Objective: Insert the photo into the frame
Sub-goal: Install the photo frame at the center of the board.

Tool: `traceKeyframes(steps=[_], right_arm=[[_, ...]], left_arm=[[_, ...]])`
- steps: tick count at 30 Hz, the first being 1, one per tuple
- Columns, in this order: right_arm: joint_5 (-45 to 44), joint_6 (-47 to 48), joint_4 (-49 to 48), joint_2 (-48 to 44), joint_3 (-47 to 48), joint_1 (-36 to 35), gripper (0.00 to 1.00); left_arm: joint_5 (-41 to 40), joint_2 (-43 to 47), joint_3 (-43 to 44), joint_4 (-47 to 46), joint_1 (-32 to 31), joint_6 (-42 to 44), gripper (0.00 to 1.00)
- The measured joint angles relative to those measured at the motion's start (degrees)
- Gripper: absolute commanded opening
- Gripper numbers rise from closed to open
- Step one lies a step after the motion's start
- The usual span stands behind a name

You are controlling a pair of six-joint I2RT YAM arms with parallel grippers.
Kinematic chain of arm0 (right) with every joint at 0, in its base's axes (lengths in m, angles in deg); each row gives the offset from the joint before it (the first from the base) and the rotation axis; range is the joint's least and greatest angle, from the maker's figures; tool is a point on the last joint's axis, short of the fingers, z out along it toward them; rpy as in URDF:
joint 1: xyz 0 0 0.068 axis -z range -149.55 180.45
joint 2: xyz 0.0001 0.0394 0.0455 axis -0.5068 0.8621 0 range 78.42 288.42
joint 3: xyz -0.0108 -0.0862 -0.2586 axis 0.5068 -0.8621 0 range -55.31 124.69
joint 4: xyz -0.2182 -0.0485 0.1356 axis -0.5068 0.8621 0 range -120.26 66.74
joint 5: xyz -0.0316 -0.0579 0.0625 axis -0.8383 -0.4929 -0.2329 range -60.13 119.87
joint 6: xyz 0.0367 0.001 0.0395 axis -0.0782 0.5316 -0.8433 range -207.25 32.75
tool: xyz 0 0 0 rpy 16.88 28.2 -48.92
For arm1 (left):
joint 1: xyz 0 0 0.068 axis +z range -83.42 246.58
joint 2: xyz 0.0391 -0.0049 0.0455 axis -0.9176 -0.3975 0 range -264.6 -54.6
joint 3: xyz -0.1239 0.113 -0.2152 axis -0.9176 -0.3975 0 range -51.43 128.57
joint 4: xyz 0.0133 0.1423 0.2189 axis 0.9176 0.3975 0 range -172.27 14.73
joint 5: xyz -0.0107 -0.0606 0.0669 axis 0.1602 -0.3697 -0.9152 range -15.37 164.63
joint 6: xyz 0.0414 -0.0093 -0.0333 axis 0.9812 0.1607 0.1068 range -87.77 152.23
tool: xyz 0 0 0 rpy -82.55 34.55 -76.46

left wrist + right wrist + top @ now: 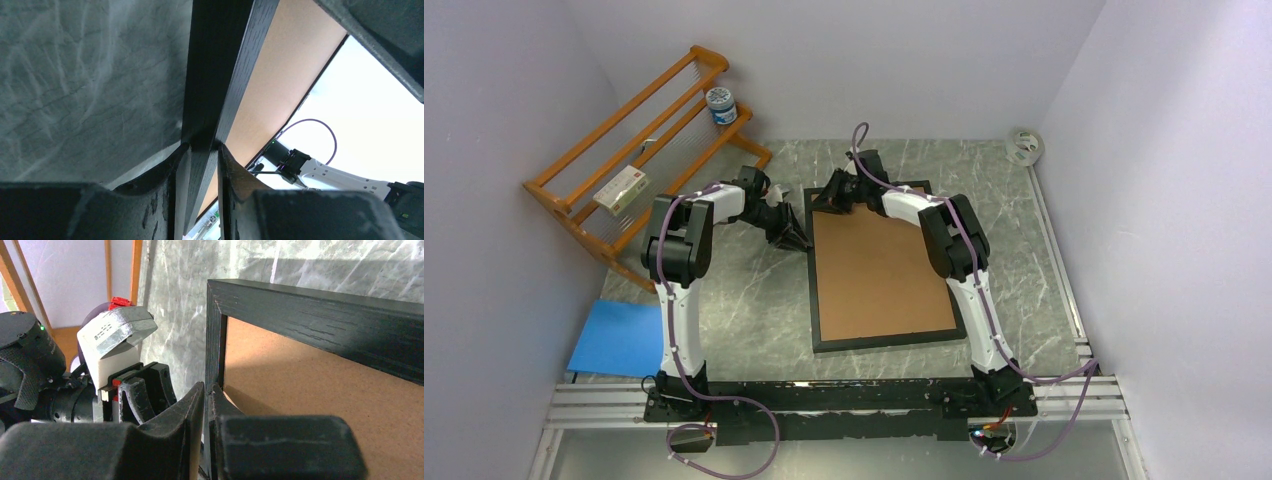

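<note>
A blue sheet lies at the table's near left. The frame lies flat mid-table, a brown board filling it. The left hand pinches its left rail, and the right hand pinches its far-left corner. Beyond stand an orange rack and a tape roll.

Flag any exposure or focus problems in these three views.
Top external: evenly lit, sharp, only soft shadows on the table. Left wrist: background beyond the frame blown out white, left gripper's fingers dark and soft. Right wrist: right gripper's fingers blurred, frame grain crisp.
</note>
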Motion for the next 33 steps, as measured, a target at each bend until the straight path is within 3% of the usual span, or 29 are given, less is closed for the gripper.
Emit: traceKeyframes(steps=[20, 27, 33], right_arm=[[-4.2, 1.4, 4.5, -1.2, 0.1, -0.5, 0.16], [-18.7, 2.1, 14.5, -5.5, 0.9, -2.2, 0.24], [-30.4, 6.6, 25.8, -11.5, -0.7, 0.0, 0.34]], left_arm=[[0.0, 0.0, 0.0, 0.0, 0.0, 0.0, 0.30], [-0.2, 0.0, 0.1, 0.3, 0.0, 0.0, 0.34], [-1.0, 0.0, 0.3, 0.9, 0.0, 0.0, 0.49]])
